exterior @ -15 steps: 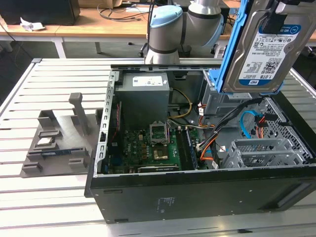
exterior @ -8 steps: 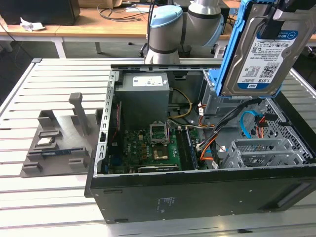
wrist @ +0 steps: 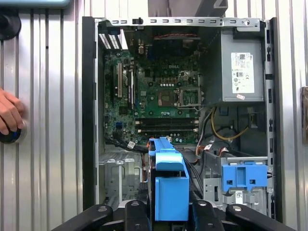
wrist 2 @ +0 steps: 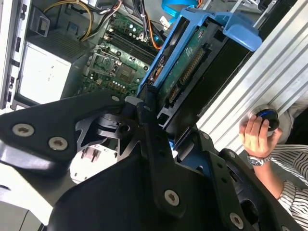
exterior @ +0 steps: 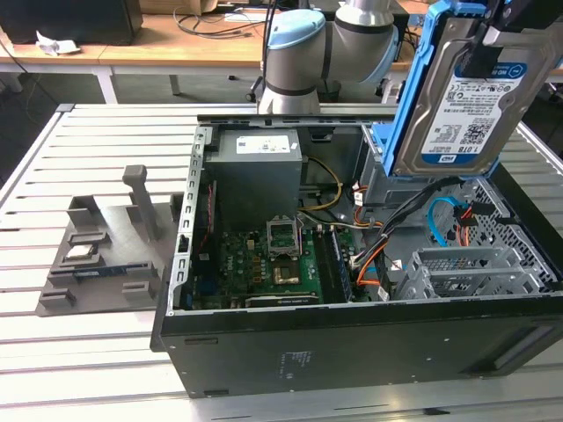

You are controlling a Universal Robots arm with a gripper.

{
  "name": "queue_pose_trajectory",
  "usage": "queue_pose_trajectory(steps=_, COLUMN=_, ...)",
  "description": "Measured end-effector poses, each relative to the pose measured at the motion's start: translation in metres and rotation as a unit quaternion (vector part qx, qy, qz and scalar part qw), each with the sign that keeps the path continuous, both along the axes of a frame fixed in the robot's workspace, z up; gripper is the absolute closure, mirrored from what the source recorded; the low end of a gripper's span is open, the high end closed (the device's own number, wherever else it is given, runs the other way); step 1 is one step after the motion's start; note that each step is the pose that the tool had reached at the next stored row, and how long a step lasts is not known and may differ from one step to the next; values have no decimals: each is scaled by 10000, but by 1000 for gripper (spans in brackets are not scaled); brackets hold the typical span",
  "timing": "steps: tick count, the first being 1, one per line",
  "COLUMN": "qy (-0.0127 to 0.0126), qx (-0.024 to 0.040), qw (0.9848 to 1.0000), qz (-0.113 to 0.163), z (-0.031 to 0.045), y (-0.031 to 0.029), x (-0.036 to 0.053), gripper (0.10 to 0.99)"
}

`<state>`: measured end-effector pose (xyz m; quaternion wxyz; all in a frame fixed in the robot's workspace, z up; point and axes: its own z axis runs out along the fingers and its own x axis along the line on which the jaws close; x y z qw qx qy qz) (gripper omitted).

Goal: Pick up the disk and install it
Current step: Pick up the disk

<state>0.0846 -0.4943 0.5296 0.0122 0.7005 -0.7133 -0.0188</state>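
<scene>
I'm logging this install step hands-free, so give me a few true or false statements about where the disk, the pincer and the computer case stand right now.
The disk is held up over the open computer case. True.
The pincer is open and empty. False: it is shut on the disk.
The case is closed by a side cover. False: its motherboard lies exposed.
A person's hand is beside the case. True.

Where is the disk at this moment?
In the exterior view the disk hangs gripped by the tool at the exterior view's upper right, lifted above the open computer case and over its grey drive cage.
</scene>
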Motion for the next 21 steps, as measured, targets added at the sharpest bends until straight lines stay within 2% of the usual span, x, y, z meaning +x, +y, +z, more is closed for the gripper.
queue_pose_trajectory(steps=10, qy=0, qx=-2, qw=10000, qz=-1, z=-69, y=-1, x=158, gripper=718)
queue_pose_trajectory(steps=19, qy=0, qx=-3, qw=10000, qz=-1, z=-116, y=-2, x=408, gripper=718)
queue_pose_trajectory(steps=21, qy=0, qx=-4, qw=10000, qz=-1, z=-125, y=-29, x=432, gripper=718)
